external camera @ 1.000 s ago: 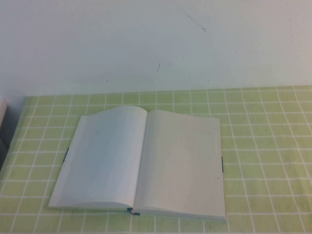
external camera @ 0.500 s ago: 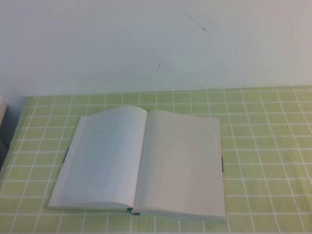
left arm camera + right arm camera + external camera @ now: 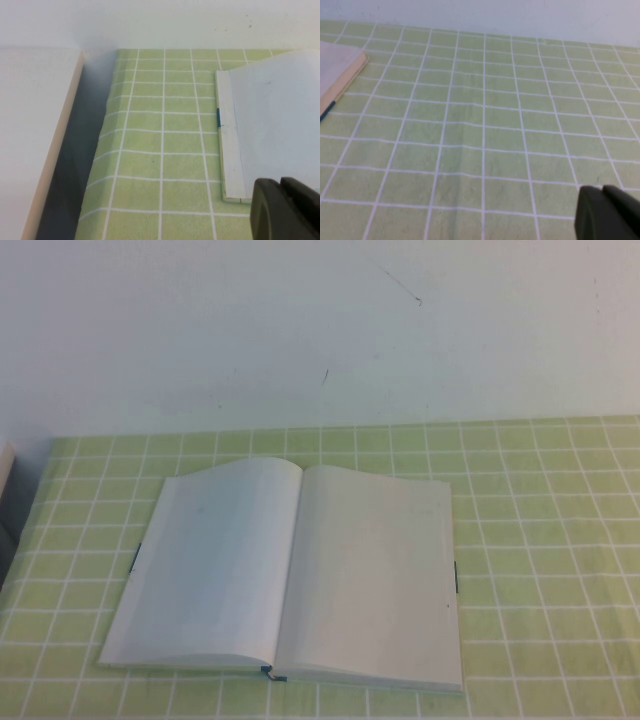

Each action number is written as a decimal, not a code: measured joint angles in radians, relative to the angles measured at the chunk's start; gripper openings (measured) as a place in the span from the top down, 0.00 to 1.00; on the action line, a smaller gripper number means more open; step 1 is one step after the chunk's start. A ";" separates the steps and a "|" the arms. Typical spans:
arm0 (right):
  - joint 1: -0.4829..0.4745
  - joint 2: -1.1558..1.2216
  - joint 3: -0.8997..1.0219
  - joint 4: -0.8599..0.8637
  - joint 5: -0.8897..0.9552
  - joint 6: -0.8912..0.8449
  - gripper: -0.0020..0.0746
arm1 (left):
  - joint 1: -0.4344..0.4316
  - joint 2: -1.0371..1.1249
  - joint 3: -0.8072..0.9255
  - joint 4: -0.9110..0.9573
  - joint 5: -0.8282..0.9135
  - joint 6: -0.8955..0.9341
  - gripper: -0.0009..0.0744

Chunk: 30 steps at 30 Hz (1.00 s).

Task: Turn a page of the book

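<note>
The book (image 3: pixel 290 575) lies open and flat in the lower centre of the high view, on a worktop (image 3: pixel 540 540) covered with a green cloth ruled in a white grid. Both facing pages are blank white; the left-hand one arches up a little toward the spine at its far edge, while the right-hand page (image 3: pixel 375 575) lies nearly flat. A small blue ribbon (image 3: pixel 270 673) pokes out at the near end of the spine, and thin dark cover edges show at the outer left and right sides of the book. Behind the worktop, a plain pale wall (image 3: pixel 320 330) fills the upper half of that frame. Neither arm appears in the high view. In the left wrist view, the left end effector (image 3: pixel 287 210) shows as a dark shape at the lower right corner, hanging above the cloth just beside the book's near left corner and not touching it — its two fingers lie pressed together, closed on nothing. A white panel (image 3: pixel 35 140) fills the left side of that frame, off the cloth's edge. In the right wrist view, the right end effector (image 3: pixel 607 214) sits at the lower right corner over bare cloth, closed and empty, well apart from the book corner at the upper left of that frame.
</note>
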 joint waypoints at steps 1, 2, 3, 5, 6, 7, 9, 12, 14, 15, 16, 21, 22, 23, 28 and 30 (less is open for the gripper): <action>0.000 0.000 0.000 -0.002 0.000 0.000 0.98 | 0.000 0.000 0.000 0.000 0.000 0.000 0.99; 0.000 0.000 0.000 -0.002 0.000 0.000 0.98 | 0.000 0.000 0.000 0.000 0.000 0.000 0.99; 0.000 0.000 0.000 -0.002 0.000 0.000 0.98 | 0.000 0.000 0.000 0.000 0.000 0.000 0.99; 0.000 0.000 0.000 -0.002 0.000 0.000 0.98 | 0.000 0.000 0.000 0.000 0.000 0.000 0.99; 0.000 0.000 0.000 -0.002 0.000 0.000 0.98 | 0.000 0.000 0.000 0.000 0.000 0.000 0.99; 0.000 0.000 0.000 -0.002 0.000 0.000 0.98 | 0.000 0.000 0.000 0.000 0.000 0.000 0.99; 0.000 0.000 0.000 -0.002 0.000 0.000 0.98 | 0.000 0.000 0.000 0.000 0.000 0.000 0.99; 0.000 0.000 0.000 -0.002 0.000 0.000 0.98 | 0.000 0.000 0.000 0.000 0.000 0.000 0.99; 0.000 0.000 0.000 -0.002 0.000 0.000 0.98 | 0.000 0.000 0.000 0.000 0.000 0.000 0.99; 0.000 0.000 0.000 -0.002 0.000 0.000 0.98 | 0.000 0.000 0.000 0.000 0.000 0.000 0.99; 0.000 0.000 0.000 -0.002 -0.002 0.000 0.98 | 0.000 0.000 0.000 -0.002 0.000 0.000 0.99; 0.000 0.000 0.007 -0.002 -0.069 0.000 0.98 | 0.000 0.000 0.001 -0.038 -0.038 0.000 0.99; 0.000 0.000 0.008 -0.002 -0.098 0.000 0.98 | 0.000 0.000 0.001 -0.054 -0.060 0.000 0.99; 0.000 0.000 0.008 -0.002 -0.143 0.000 0.98 | 0.000 0.000 0.001 -0.067 -0.079 0.000 0.99; 0.000 0.000 0.008 -0.004 -0.443 0.000 0.98 | 0.000 0.000 0.001 -0.110 -0.255 0.000 0.99; 0.000 0.000 0.008 -0.004 -0.584 0.000 0.98 | 0.000 0.000 0.001 -0.121 -0.329 0.000 0.99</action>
